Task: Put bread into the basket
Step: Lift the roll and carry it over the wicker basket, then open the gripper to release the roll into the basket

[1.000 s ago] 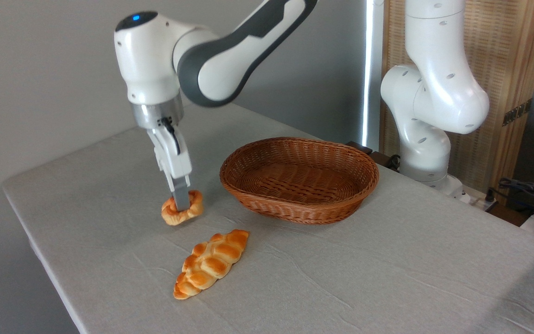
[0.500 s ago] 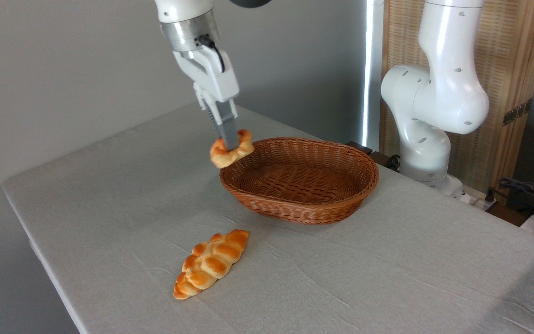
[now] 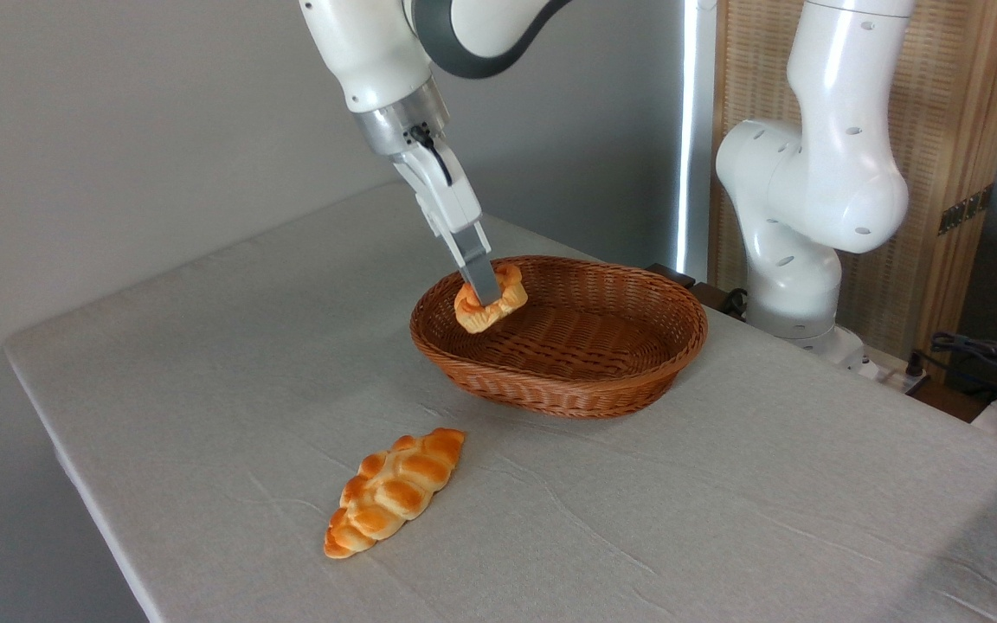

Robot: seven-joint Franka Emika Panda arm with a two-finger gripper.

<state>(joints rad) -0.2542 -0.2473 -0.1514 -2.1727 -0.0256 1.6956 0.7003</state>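
Observation:
The bread [image 3: 503,305], a small knotted golden bun, hangs in the air over the left part of the basket [image 3: 581,389], a brown oval wicker one standing mid-table. My gripper [image 3: 485,294] is starting to open on the bread, its grey finger running down across the bun's front and tilted to the right. The bun is level with the basket's rim and does not touch the woven floor.
A long braided golden loaf [image 3: 395,491] lies on the grey tablecloth in front of the basket, to the left. The arm's white base [image 3: 797,260] stands behind the basket's right end. Cables [image 3: 983,355] lie at the far right edge.
The gripper carried the bread up off the table, then rightward and down, from left of the basket to over its left interior. The loaf and basket stayed put.

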